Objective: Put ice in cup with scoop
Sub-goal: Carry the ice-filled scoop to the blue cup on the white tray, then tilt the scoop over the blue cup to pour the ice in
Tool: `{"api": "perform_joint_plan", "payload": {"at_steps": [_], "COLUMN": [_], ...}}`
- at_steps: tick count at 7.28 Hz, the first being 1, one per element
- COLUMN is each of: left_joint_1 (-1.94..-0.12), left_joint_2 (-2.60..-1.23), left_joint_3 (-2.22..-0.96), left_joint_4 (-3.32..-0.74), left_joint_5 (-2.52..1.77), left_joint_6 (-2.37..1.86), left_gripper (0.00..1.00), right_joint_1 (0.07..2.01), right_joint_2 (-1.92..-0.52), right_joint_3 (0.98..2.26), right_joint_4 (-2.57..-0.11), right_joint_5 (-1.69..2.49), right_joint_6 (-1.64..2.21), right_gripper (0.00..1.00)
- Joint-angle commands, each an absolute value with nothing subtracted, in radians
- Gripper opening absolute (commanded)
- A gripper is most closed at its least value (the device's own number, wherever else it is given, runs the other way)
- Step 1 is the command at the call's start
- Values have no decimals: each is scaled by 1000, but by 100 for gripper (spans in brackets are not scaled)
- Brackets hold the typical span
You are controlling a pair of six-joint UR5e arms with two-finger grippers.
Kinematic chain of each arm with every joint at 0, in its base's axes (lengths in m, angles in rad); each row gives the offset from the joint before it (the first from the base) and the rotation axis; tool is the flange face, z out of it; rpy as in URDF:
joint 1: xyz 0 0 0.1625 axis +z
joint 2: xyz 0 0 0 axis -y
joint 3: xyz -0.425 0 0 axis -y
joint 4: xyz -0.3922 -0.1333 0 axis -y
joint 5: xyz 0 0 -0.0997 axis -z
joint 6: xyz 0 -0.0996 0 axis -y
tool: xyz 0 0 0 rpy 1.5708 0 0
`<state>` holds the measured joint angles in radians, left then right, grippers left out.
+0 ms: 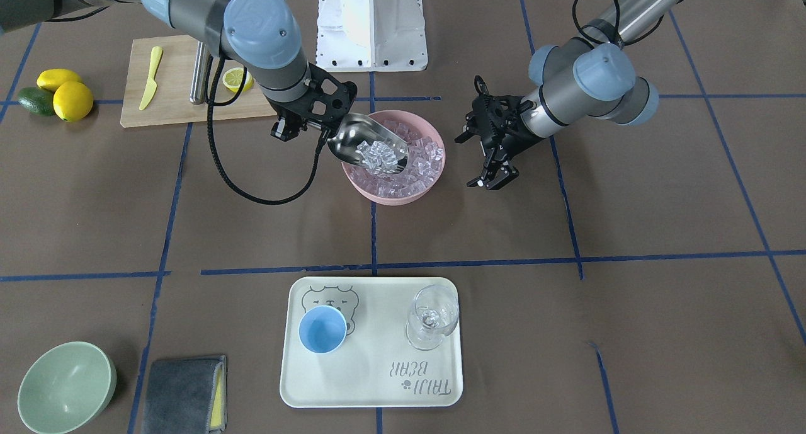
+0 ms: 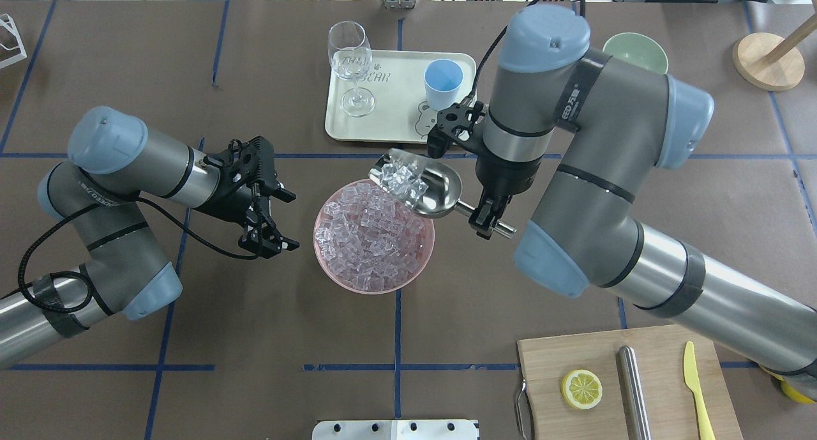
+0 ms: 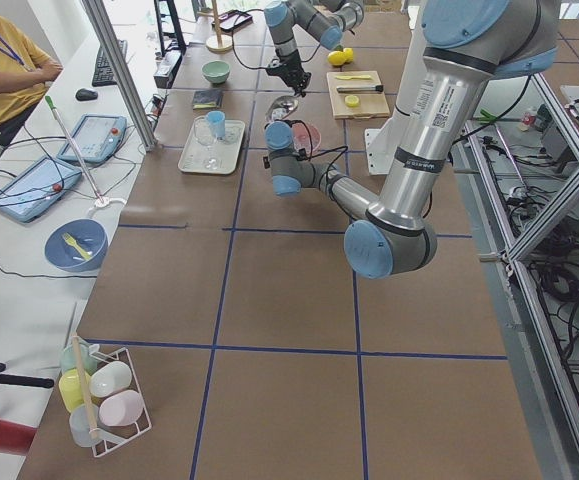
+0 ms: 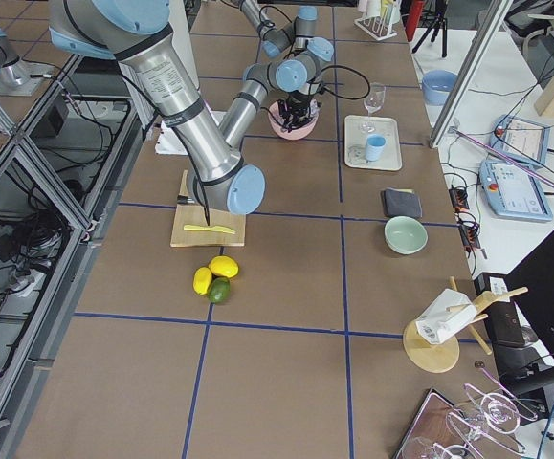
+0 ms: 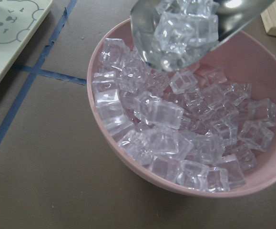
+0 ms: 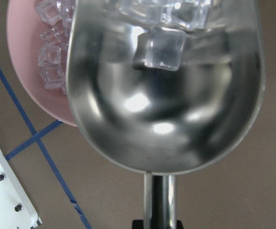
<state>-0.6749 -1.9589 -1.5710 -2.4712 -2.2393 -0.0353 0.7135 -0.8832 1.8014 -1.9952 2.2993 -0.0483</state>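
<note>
My right gripper [image 2: 486, 221] is shut on the thin handle of the steel scoop [image 2: 424, 184]. The scoop hovers over the far right rim of the pink bowl [image 2: 338, 275]. Several clear ice cubes [image 2: 402, 178] lie near the scoop's front lip, as the right wrist view [image 6: 161, 52] shows. The bowl holds a heap of ice [image 2: 370, 232]. The light-blue cup [image 2: 443, 82] stands empty on the cream tray [image 2: 383, 117], beyond the bowl. My left gripper [image 2: 290, 221] is open and empty, just left of the bowl.
A clear wine glass [image 2: 350, 66] stands on the tray's left side. A pale green bowl [image 2: 635, 50] and a grey cloth [image 1: 186, 393] lie to the tray's right. A cutting board [image 2: 625, 382] holds a lemon half, a steel cylinder and a yellow knife.
</note>
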Motion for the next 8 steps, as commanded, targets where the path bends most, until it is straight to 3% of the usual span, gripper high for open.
{"api": "perform_joint_plan", "payload": {"at_steps": [1, 4, 8], "left_joint_1": [-675, -673, -673], "left_joint_2": [-1959, -1947, -1945], "left_joint_3": [-1569, -1571, -1565], "left_joint_4": [-2471, -2471, -2471], "left_joint_5": [-2240, -2238, -2235], "left_joint_6": [-35, -35, -35], "left_gripper": [100, 100, 100], "right_joint_1": [814, 914, 919], "right_joint_2": [-841, -671, -558], "right_joint_3": [1710, 1403, 1298], "right_joint_4": [-2016, -2052, -2276], "right_joint_5": [2321, 2313, 2137], "right_joint_6": [-43, -61, -207], "right_gripper": [0, 0, 0]}}
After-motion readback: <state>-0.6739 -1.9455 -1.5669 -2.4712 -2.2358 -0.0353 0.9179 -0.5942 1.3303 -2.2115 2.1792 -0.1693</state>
